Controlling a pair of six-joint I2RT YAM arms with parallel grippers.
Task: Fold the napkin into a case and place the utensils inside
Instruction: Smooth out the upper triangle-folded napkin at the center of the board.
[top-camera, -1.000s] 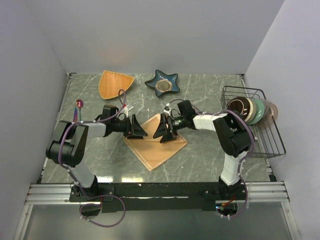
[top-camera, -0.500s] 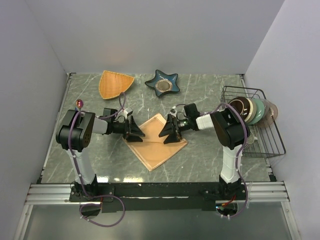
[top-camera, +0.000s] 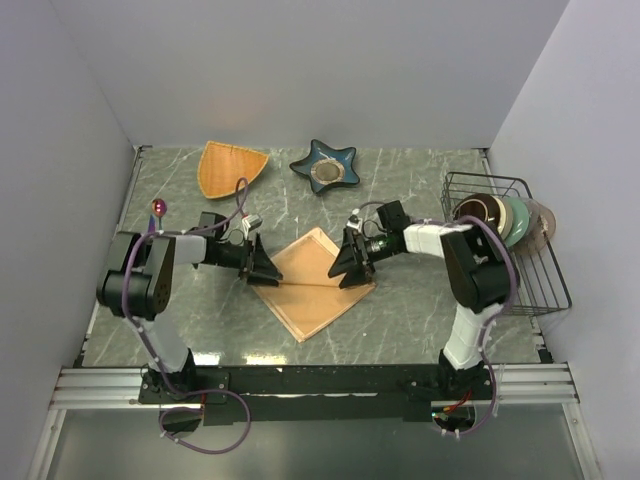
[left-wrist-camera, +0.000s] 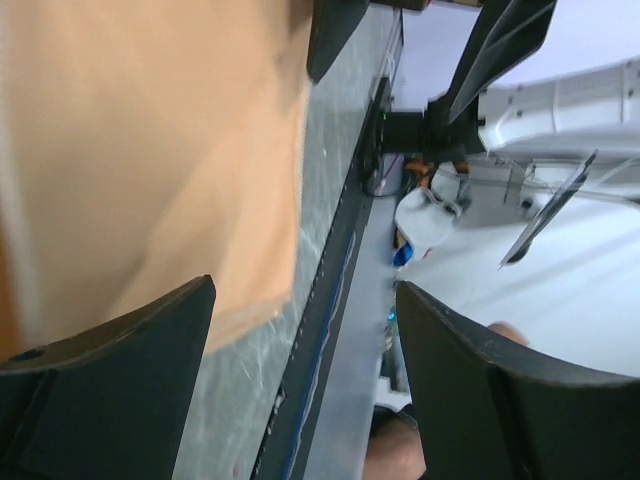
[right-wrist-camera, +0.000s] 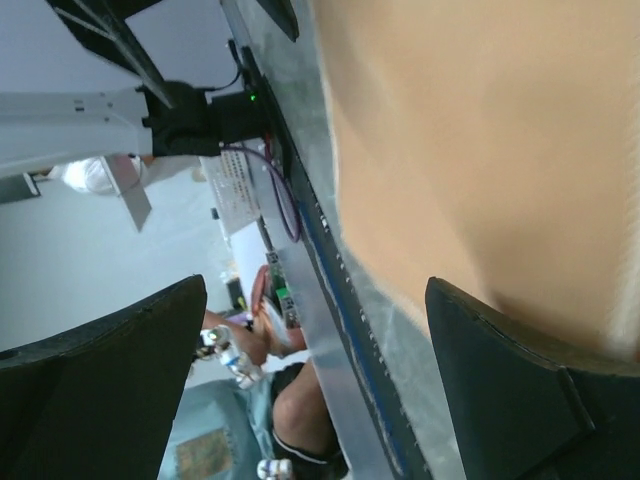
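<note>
Napkin (top-camera: 312, 282): from my remote station I see it lying flat as a peach-orange diamond at the middle of the counter (top-camera: 400, 310), with a crease across it.
Left jaws: spread wide and low at the napkin's 9 o'clock corner, with nothing between them in the wrist view.
Right jaws: also spread wide, at the napkin's 3 o'clock corner, gripping nothing.
Spoon (top-camera: 157, 208): at the counter's 9 o'clock edge, well apart from the napkin.
Fan-shaped dish (top-camera: 229, 167): orange, at 11 o'clock.
Star dish (top-camera: 325, 166): at 12 o'clock.
Wire basket (top-camera: 520, 250): at 3 o'clock, with bowls (top-camera: 500, 220) standing on edge inside.
</note>
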